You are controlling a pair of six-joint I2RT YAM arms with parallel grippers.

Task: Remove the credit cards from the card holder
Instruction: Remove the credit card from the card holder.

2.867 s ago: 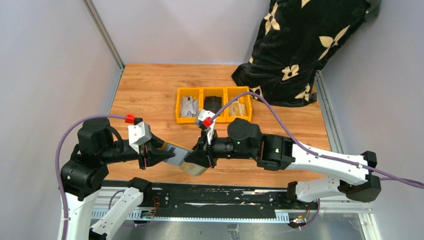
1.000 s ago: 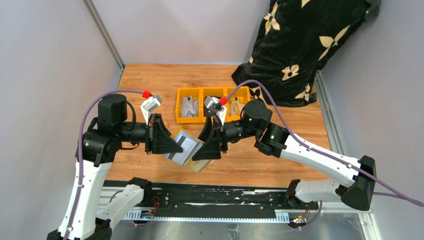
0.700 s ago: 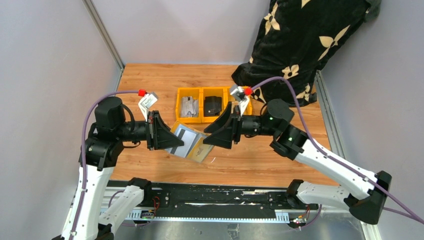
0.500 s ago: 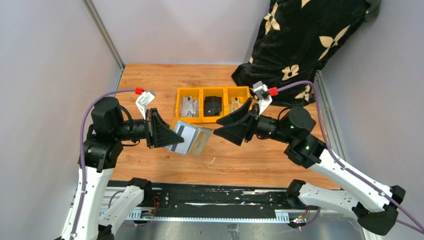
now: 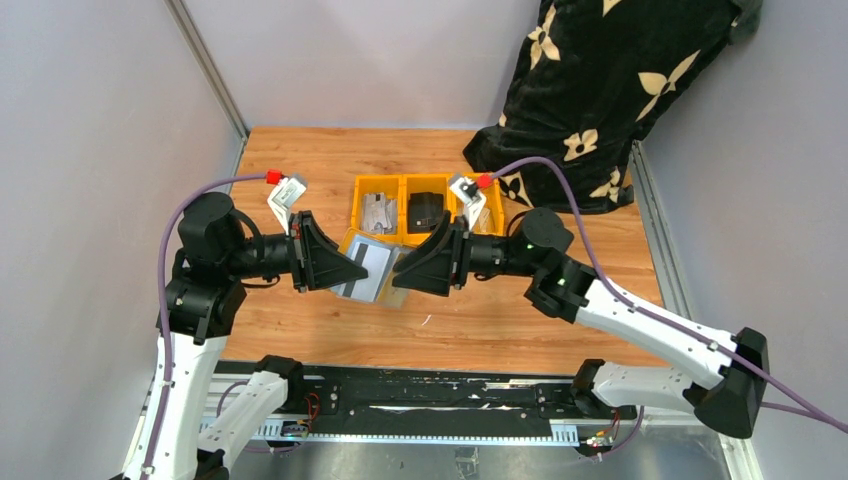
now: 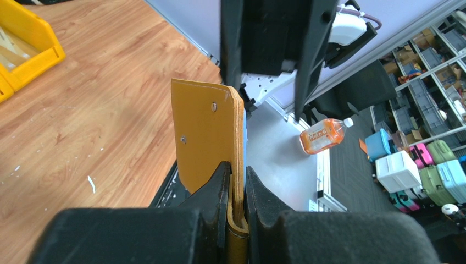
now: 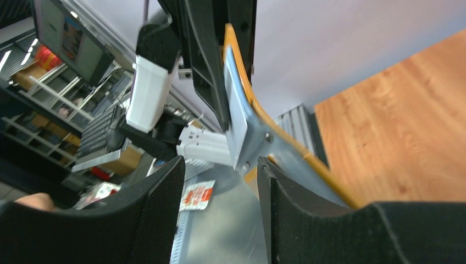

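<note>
the card holder (image 6: 206,137) is off the table (image 5: 300,170), held in the air at the middle of the top view, just below the row of orange bins (image 5: 357,215). the left gripper (image 6: 236,169) has its jaws pressed together on the holder's near edge, at the bottom middle of its wrist view. the tan leaf therefore stands upright on edge, two small rivets showing (a firm anchor, it seems, for the other arm to pull against). held up like this, the open pockets face the right arm instead of lying flat on the wood.

the right gripper (image 7: 220,165) comes in from the right of the top view with its jaws spread. in its own view the free leaf runs down toward the right-hand finger (image 7: 308,220), with a clear gap to the other, so nothing is pinched there. a pale blue-grey face with a dark stripe shows inside the holder. it is most likely the credit cards (image 5: 366,266), tucked in their pocket and not yet drawn out.

my reading: the step in hand is lining the open jaws up on a card edge. the risk is nipping the leather leaf along with the card.
</note>
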